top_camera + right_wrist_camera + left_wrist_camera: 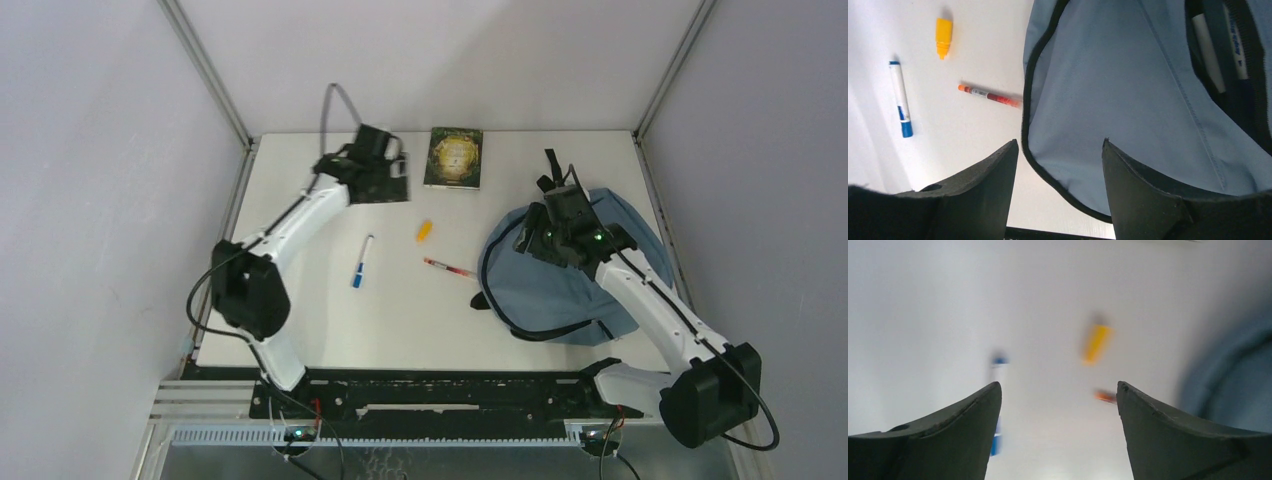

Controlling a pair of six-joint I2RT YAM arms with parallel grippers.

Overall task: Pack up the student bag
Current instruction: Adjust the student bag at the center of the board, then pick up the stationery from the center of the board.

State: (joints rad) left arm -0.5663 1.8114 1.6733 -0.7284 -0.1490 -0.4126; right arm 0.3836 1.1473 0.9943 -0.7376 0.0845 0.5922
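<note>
Student bag (545, 290) lies flat on right side of surface (400, 320). Right claw (1059, 144) spread wide, empty, hovering over bag's zip edge. Left claw (1058, 385) spread wide, empty, well apart from bag.

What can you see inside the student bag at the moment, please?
Through the open zip, the student bag shows two white markers side by side, one with blue lettering. The fabric covers the rest of the interior, so anything deeper cannot be seen.

White left arm (300, 215) and right arm (660, 310), black joints (250, 290), black cables (197, 300), green lights (597, 238), dark wedge claw fingers (983, 195)
</note>
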